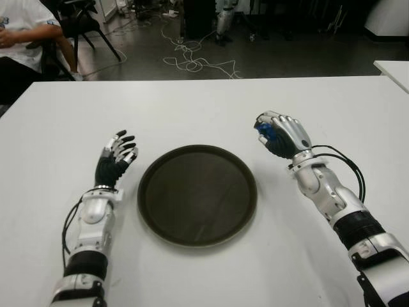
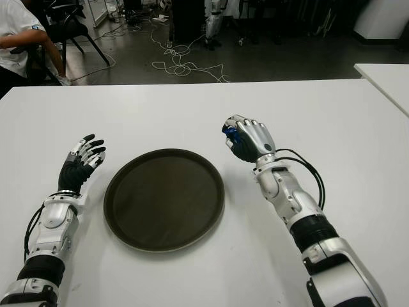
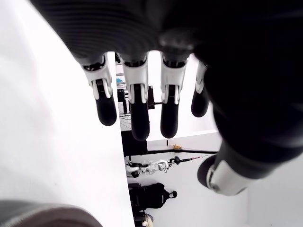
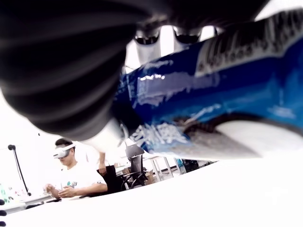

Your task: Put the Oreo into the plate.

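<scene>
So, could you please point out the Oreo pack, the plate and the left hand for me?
Oreo pack (image 4: pixel 222 90): right wrist view, on the blue wrapper, held in the right hand (image 1: pixel 281 134).
plate (image 1: pixel 198 195): left eye view, on its bare dark centre.
left hand (image 1: pixel 115 163): left eye view, on the back of the hand.

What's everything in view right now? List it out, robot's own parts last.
Oreo pack: one, blue, gripped in the right robot hand, to the right of the plate.
Plate: one, dark brown, round, nothing on it, centre of the table.
Table: one, white.
Cables: white, on the floor beyond the table.
Person: one, white shirt, seated far left.
Left robot hand: fingers spread, holds nothing, left of the plate.
Right robot hand: closed on the pack.
</scene>
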You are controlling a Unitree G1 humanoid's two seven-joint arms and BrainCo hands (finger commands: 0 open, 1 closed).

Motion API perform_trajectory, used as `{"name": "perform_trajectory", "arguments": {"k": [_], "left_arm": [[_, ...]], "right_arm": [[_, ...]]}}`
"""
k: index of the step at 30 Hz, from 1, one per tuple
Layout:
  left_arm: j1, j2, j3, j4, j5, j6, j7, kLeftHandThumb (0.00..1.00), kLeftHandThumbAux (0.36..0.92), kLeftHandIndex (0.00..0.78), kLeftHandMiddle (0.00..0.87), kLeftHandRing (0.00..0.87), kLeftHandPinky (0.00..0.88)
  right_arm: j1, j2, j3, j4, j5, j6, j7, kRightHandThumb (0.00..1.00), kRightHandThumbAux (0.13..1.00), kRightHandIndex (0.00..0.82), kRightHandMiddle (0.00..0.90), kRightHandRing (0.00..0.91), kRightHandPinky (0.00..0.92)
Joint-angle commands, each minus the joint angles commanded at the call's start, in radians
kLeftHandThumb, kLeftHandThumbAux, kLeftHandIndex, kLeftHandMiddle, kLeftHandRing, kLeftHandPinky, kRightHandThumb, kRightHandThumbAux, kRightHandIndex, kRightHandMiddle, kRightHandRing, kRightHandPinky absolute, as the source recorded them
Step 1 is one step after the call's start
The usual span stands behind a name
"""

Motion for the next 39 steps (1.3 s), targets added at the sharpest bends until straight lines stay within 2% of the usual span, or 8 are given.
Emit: {"name": "perform_trajectory", "arguments": {"k": [12, 15, 18, 23, 27, 33, 36, 39], "left_arm": [[-0.005, 0.005, -0.006, 0.005, 0.004, 0.006, -0.003, 0.111, 0.703, 0.14, 0.222, 0.205, 0.192], [-0.006, 0.005, -0.006, 0.006, 0.003, 0.008, -0.004, 0.107, 0.694, 0.135, 0.221, 0.206, 0.189], [-0.006, 0.006, -0.006, 0.008, 0.002, 0.005, -0.008, 0.106, 0.686, 0.133, 0.22, 0.205, 0.191], [-0.006, 0.007, -0.006, 0.012, 0.004, -0.001, -0.008, 0.113, 0.689, 0.134, 0.222, 0.204, 0.196], [-0.006, 0.008, -0.006, 0.015, 0.004, -0.004, -0.009, 0.113, 0.688, 0.134, 0.224, 0.203, 0.192], [-0.005, 0.008, -0.006, 0.014, 0.004, -0.006, -0.012, 0.115, 0.678, 0.136, 0.222, 0.2, 0.182], [-0.005, 0.008, -0.007, 0.013, 0.004, -0.006, -0.013, 0.115, 0.677, 0.135, 0.22, 0.198, 0.179], [0.0, 0.007, -0.008, 0.004, 0.004, -0.003, -0.017, 0.114, 0.68, 0.136, 0.22, 0.2, 0.183]], "right_arm": [[-0.066, 0.028, 0.021, 0.019, -0.022, -0.034, -0.026, 0.692, 0.733, 0.425, 0.666, 0.659, 0.626], [-0.089, 0.053, 0.036, 0.023, -0.034, -0.027, -0.034, 0.692, 0.732, 0.424, 0.661, 0.654, 0.603], [-0.112, 0.094, 0.057, 0.01, -0.056, 0.012, -0.033, 0.692, 0.732, 0.424, 0.651, 0.649, 0.594], [-0.126, 0.139, 0.089, -0.021, -0.086, 0.074, -0.012, 0.692, 0.733, 0.424, 0.638, 0.637, 0.59], [-0.118, 0.166, 0.123, -0.055, -0.103, 0.107, 0.033, 0.692, 0.734, 0.424, 0.636, 0.638, 0.605], [-0.071, 0.183, 0.187, -0.137, -0.104, 0.086, 0.136, 0.692, 0.736, 0.422, 0.611, 0.621, 0.6], [-0.064, 0.184, 0.191, -0.151, -0.105, 0.089, 0.151, 0.692, 0.737, 0.421, 0.604, 0.619, 0.6], [-0.068, 0.2, 0.23, -0.126, -0.108, 0.06, 0.186, 0.692, 0.737, 0.419, 0.593, 0.614, 0.593]]}}
